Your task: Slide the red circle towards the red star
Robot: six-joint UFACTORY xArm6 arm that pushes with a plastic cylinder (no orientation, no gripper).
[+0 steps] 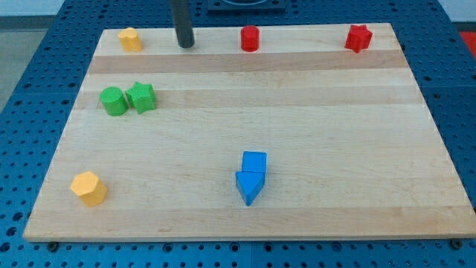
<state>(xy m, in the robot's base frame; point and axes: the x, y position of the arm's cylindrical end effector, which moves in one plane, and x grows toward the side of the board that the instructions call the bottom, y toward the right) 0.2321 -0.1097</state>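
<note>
Nearest the camera, close to the board's bottom edge, we see a blue triangular block [249, 187] touching a blue cube [254, 161] just above it, and a yellow block [89, 187] sits near the bottom-left corner. Toward the left edge a green circle [114, 100] and a green star [141, 97] stand side by side, touching or nearly so. A second yellow block [130, 39] rests near the top-left corner.

We carry no gripper, so nothing can open, close or hold; our rod simply ends in my tip [185, 45], which stands on the wooden board [297, 112] along the top edge, between the upper yellow block and the red circle [250, 38]. It lies to the view's left of the circle, apart from it and touching nothing.

We judge the task barely begun, if at all. The red circle sits along the top edge, roughly at its middle, while the red star [358, 38] waits near the top-right corner, well apart from it, with bare board between the two. What seems in place is the approach: the tip is on the circle's far side from the star, suitably set for a push toward the view's right. Contact and the whole slide remain.

The red circle looks like a short, upright cylinder, bright red, with a flat top and standing squarely on the board. The star shows its points only faintly.
</note>
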